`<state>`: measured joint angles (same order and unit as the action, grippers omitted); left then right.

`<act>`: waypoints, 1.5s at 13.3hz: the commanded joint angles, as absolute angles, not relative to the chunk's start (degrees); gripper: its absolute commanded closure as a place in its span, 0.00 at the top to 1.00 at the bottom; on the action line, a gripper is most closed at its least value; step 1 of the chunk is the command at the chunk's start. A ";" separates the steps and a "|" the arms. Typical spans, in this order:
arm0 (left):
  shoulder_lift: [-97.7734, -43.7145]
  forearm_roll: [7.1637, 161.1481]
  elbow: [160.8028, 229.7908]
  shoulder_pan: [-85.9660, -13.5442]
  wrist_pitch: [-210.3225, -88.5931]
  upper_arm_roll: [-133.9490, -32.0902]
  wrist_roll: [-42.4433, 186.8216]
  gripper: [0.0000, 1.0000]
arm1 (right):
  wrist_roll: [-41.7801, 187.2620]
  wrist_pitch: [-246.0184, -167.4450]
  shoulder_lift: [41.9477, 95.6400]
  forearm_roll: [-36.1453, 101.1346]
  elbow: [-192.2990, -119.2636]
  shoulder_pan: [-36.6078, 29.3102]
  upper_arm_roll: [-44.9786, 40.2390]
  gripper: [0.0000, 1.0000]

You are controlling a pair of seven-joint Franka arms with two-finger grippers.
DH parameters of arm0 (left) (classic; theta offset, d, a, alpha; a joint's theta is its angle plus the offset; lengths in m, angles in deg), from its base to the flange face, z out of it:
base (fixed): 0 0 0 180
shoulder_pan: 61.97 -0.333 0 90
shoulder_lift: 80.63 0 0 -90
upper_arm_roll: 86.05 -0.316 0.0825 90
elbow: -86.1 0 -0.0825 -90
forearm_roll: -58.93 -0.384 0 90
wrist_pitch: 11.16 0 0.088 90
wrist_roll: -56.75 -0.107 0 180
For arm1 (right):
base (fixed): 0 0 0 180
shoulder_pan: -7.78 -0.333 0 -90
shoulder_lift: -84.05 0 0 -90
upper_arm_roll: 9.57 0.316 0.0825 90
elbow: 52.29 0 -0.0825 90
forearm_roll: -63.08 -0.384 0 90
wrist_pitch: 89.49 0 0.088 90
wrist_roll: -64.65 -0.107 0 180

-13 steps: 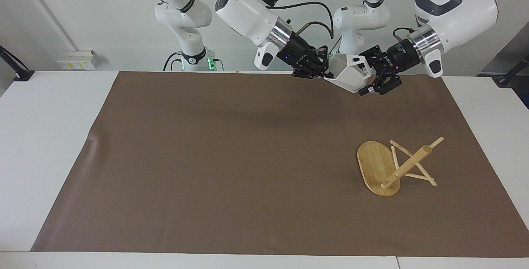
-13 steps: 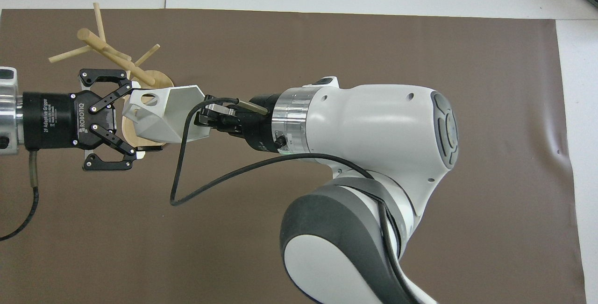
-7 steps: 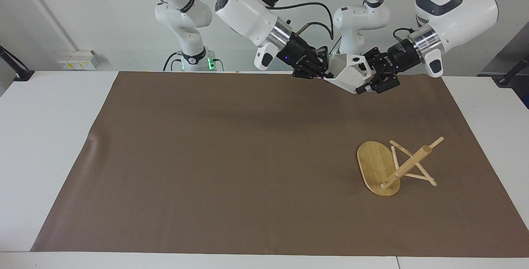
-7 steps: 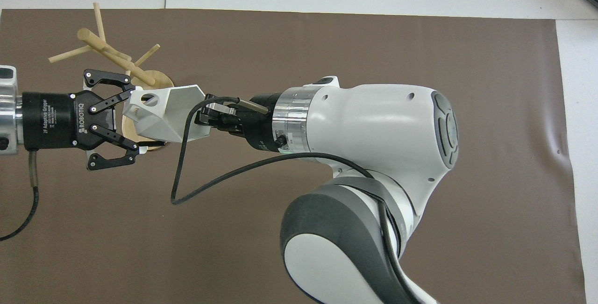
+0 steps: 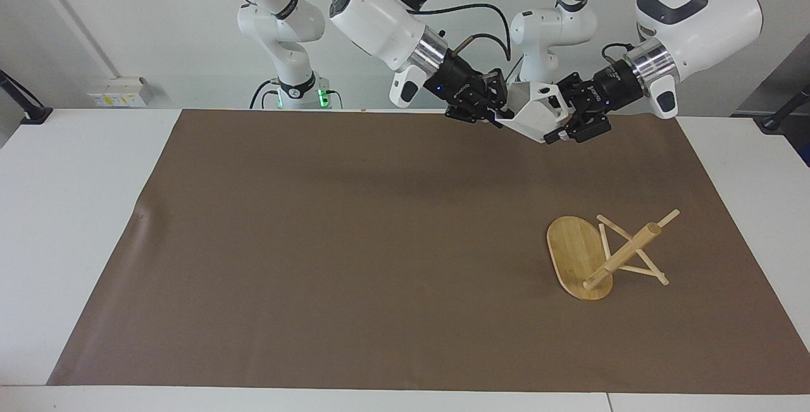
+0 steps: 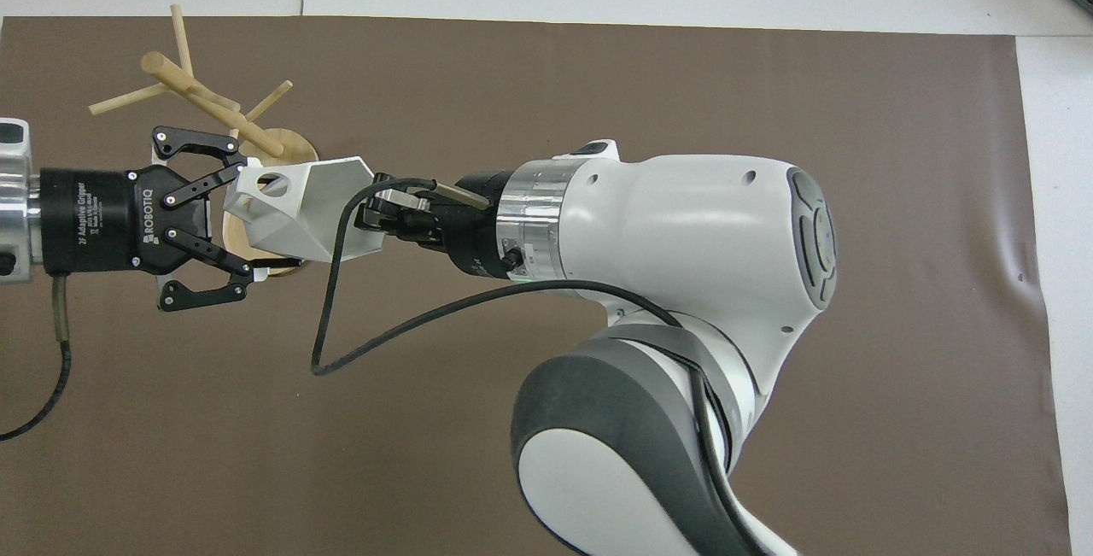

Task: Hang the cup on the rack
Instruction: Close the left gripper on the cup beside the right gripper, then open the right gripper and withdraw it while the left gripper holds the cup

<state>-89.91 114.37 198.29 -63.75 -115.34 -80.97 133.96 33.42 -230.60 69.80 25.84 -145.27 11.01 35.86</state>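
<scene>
- The white cup [image 5: 535, 114] is up in the air, over the brown mat [image 5: 354, 241] at the robots' edge of it, between the two grippers.
- The left gripper [image 5: 565, 124] has its jaws squeezed tight on the handle end of the cup.
- The right gripper [image 5: 497, 116] is at the cup's open rim. Its jaws touch the rim, but I cannot tell if they still pinch it or are letting go.
- The wooden rack [image 5: 604, 254] stands upright on the mat, toward the left arm's end of the surface, well apart from the cup.
- Its oval base [image 5: 573, 254] lies flat, and its post [image 5: 623, 254] points up, with pegs branching off it.
</scene>
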 commanded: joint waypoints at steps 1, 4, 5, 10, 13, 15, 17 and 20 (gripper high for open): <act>-90.38 112.90 198.78 -63.29 -114.61 -81.56 133.21 0.00 | 33.28 -231.25 69.37 25.47 -145.28 11.82 36.75 0.50; -90.38 111.76 198.69 -63.29 -114.70 -81.56 133.21 0.00 | 33.98 -231.25 69.37 25.47 -145.28 12.08 36.75 0.72; -90.30 111.67 198.69 -63.29 -114.78 -81.56 133.21 0.00 | 34.94 -231.17 69.37 25.47 -145.28 12.26 36.75 0.72; -90.30 107.37 198.86 -63.46 -115.14 -81.56 133.12 0.00 | 36.00 -231.16 69.37 25.47 -145.28 12.35 36.75 1.00; -90.73 103.24 199.56 -63.55 -114.35 -81.56 133.47 0.00 | 35.83 -231.08 69.37 25.38 -145.19 13.04 36.57 1.00; -90.91 97.81 199.92 -63.21 -114.78 -81.56 133.91 0.00 | 35.83 -230.90 69.46 25.38 -145.11 13.66 36.05 1.00; -91.26 96.55 201.05 -63.73 -115.22 -81.56 135.49 0.00 | 35.91 -230.73 69.54 25.38 -145.11 13.75 35.00 1.00; -91.26 95.50 201.93 -64.34 -118.98 -81.65 147.31 0.00 | 36.09 -227.66 69.98 25.47 -144.75 13.75 30.78 1.00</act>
<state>-89.88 97.23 200.29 -64.01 -116.18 -81.69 140.54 34.36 -229.91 69.77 25.84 -145.18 13.25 32.56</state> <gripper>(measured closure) 0.264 0.000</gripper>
